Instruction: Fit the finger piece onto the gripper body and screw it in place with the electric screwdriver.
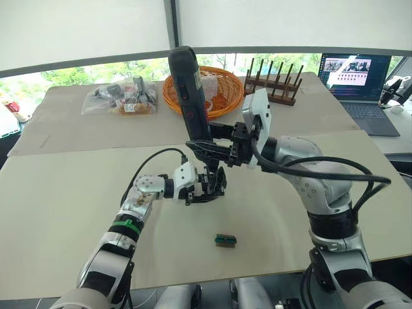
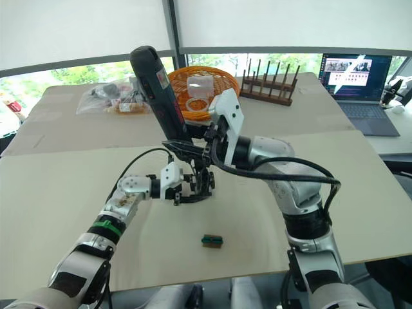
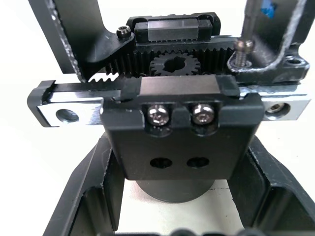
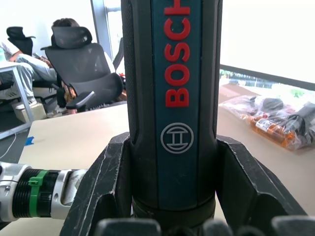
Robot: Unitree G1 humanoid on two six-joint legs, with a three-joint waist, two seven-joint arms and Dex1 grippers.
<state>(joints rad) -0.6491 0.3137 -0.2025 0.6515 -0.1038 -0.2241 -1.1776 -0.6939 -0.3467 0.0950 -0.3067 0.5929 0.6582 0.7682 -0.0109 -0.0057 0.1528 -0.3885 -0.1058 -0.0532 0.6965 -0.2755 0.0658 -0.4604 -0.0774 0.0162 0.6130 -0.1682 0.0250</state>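
The gripper body (image 3: 177, 132) is a black blocky assembly with a toothed gear and racks across its top, a silver rail running through it, two silver screw heads side by side on its front block and two empty holes below them. The left end effector (image 1: 207, 188) holds it closed between its fingers just above the bench (image 1: 77, 193), near the middle. One thin metal bit meets a single upright screw (image 3: 243, 49) at the body's upper corner. The electric screwdriver (image 1: 190, 90), one thick black cylinder with a blue strip and red lettering, stands tilted above the body, clamped in the right end effector (image 1: 215, 151). One small green-and-brown block (image 1: 225, 240) lies apart on the bench, nearer the robot.
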